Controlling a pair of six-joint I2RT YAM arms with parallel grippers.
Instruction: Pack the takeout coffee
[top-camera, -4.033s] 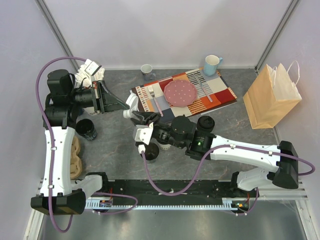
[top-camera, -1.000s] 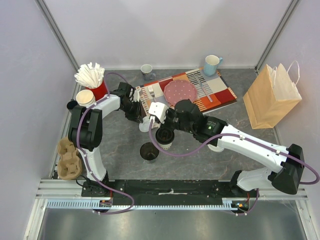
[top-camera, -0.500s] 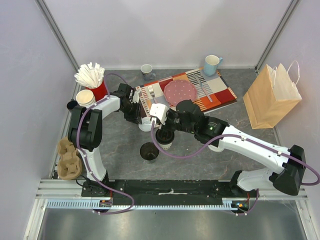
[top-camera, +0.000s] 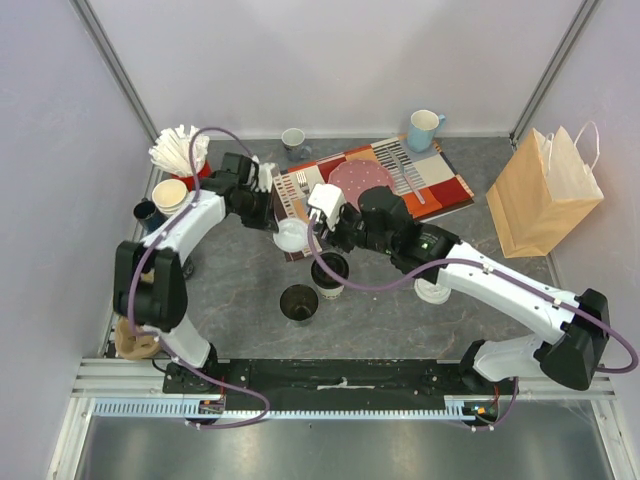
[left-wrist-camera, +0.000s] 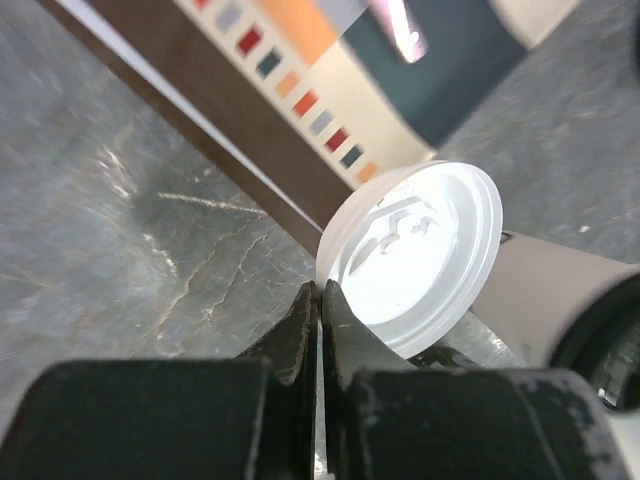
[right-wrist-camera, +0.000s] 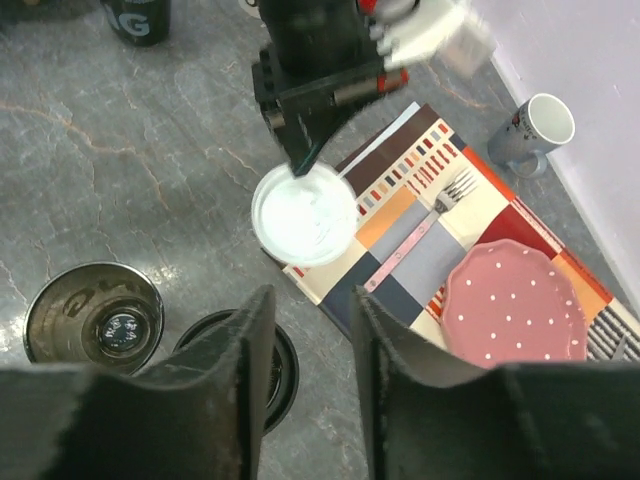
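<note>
left fingers pinching the white lid by its rim, over the placemat corner, right fingers slightly apart, empty, well above the black-lidded cup

This was a robotics lab test cell dressed up as a café counter. Plain lilac walls and bare aluminium struts boxed in a grey stone-look surface. 2 arms were bolted to a metal rail well behind the right gripper, with purple cables looped along them. The props looked staged: a striped placemat and a pink dotted plate just beyond that gripper, a blue mug farther beyond, a brown paper bag far to its right, and a red cup of wrapped straws off to its left.
</note>
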